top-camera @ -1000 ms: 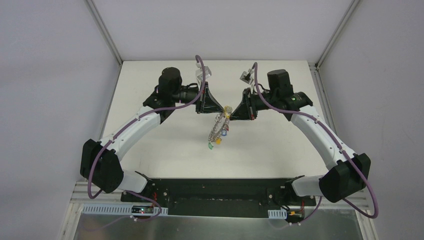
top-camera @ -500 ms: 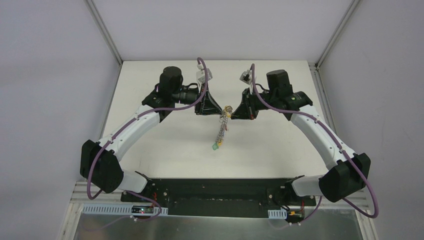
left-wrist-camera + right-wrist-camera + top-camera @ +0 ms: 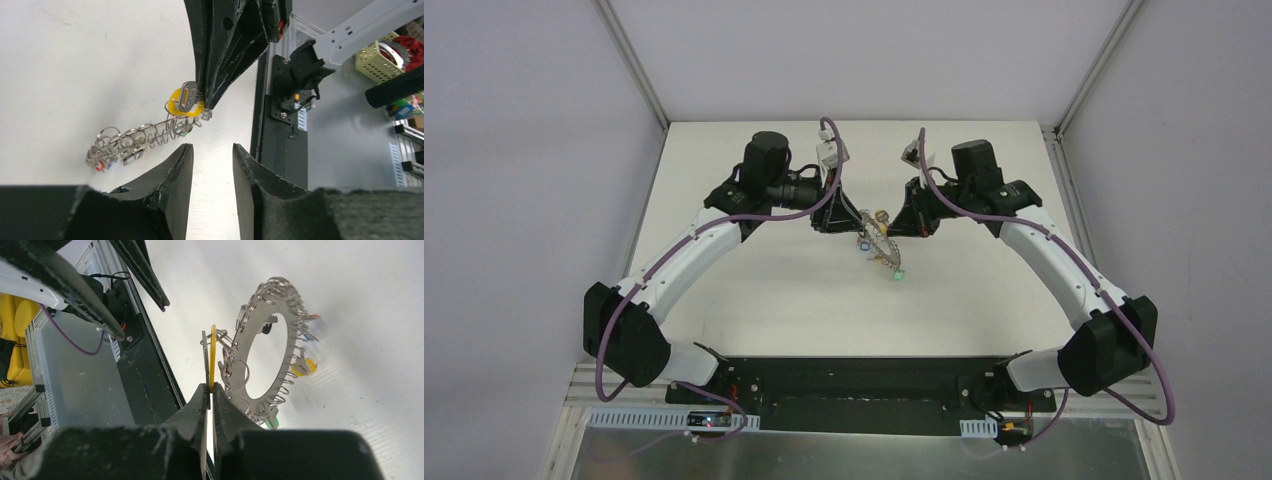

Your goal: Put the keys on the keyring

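Observation:
The keyring (image 3: 881,247), a flat grey ring fringed with wire loops and tiny keys, hangs above the table between both grippers. My right gripper (image 3: 889,227) is shut on a yellow-headed key (image 3: 212,352) linked to the keyring (image 3: 250,392). A green key (image 3: 899,276) dangles at its low end. My left gripper (image 3: 856,221) is open and empty, just left of the ring. In the left wrist view its fingertips (image 3: 186,150) sit just below the edge-on keyring (image 3: 140,137) and the pinched yellow key (image 3: 184,102).
The white table (image 3: 754,280) lies below the ring. A black base rail (image 3: 854,385) runs along the near edge and shows in the left wrist view (image 3: 280,125). A yellow basket (image 3: 380,57) stands off the table.
The keyring has swung from hanging down to the near left to hanging to the near right; the green key now lies right of centre. Both wrists shifted slightly.

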Motion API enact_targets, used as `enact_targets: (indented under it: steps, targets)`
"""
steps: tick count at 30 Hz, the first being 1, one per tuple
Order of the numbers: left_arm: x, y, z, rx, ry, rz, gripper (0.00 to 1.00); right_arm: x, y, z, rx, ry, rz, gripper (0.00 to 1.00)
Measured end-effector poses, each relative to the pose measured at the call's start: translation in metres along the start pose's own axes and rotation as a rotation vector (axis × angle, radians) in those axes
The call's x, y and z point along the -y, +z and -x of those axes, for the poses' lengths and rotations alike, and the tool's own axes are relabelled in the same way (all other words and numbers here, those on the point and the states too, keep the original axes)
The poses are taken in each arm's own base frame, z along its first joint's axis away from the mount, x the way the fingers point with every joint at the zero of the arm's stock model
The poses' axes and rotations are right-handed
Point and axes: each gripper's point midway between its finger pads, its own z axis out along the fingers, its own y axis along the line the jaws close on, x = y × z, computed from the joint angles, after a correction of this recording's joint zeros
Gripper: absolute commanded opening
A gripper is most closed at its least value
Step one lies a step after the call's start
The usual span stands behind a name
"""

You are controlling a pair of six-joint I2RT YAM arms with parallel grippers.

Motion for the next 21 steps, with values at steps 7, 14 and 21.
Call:
enact_targets:
  steps: [7,14,21]
  targets:
    - [-0.012,-0.015,-0.002,-0.043,0.034,0.134,0.59,0.019,0.005,-0.001,-0.021,0.010,-0.058,0.00]
    - [-0.020,-0.024,-0.010,-0.082,0.056,0.210,0.78,0.067,-0.022,-0.010,-0.026,0.052,-0.222,0.00]
    - [-0.024,-0.031,-0.017,-0.115,0.072,0.252,0.88,0.131,-0.047,-0.044,-0.091,0.153,-0.380,0.00]
